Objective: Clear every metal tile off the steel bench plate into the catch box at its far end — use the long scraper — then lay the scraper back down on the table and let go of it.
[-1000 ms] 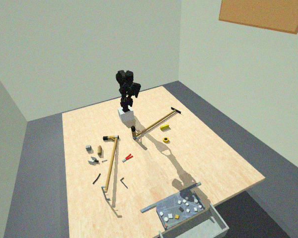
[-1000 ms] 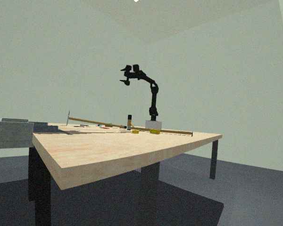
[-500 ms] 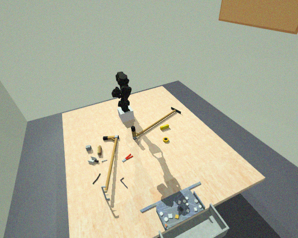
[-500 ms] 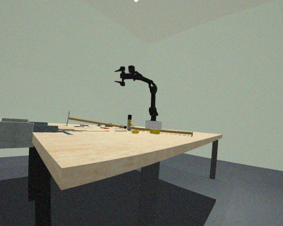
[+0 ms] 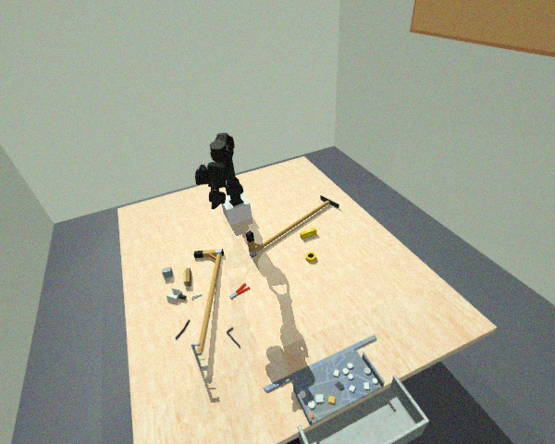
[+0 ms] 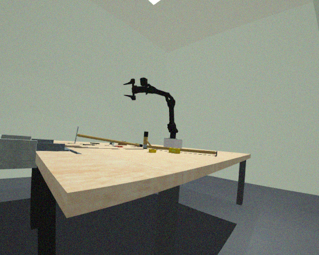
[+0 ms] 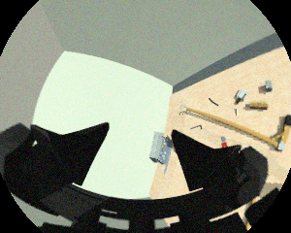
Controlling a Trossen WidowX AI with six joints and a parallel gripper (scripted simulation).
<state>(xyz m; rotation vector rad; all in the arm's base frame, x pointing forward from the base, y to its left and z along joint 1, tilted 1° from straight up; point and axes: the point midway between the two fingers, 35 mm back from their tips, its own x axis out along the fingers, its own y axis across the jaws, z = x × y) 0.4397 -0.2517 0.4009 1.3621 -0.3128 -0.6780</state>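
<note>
My gripper (image 6: 124, 89) (image 7: 141, 130) is open and empty, held high above the table. The long scraper (image 5: 292, 224) (image 6: 192, 150) lies on the table in front of the arm's base. Its dark flat blade (image 5: 329, 201) is at the far right, and its black-topped upright grip (image 5: 250, 236) (image 6: 145, 134) is near the base. The steel bench plate (image 5: 350, 357) (image 6: 51, 147) is at the table's edge. It holds several small tiles, including a white tile (image 5: 319, 398), an orange tile (image 5: 331, 400) and a dark tile (image 5: 339, 385). The grey catch box (image 5: 363, 427) (image 6: 14, 153) adjoins its outer end.
A second long tool with a tined head (image 5: 211, 298) (image 6: 107, 140) (image 7: 233, 126) lies to the left. Red-handled pliers (image 5: 239, 289), a hex key (image 5: 232, 336), a wooden-backed brush (image 5: 187, 277) and a grey block (image 5: 167, 273) lie nearby. A yellow block (image 5: 308, 233) and yellow tape (image 5: 311, 256) are near the scraper.
</note>
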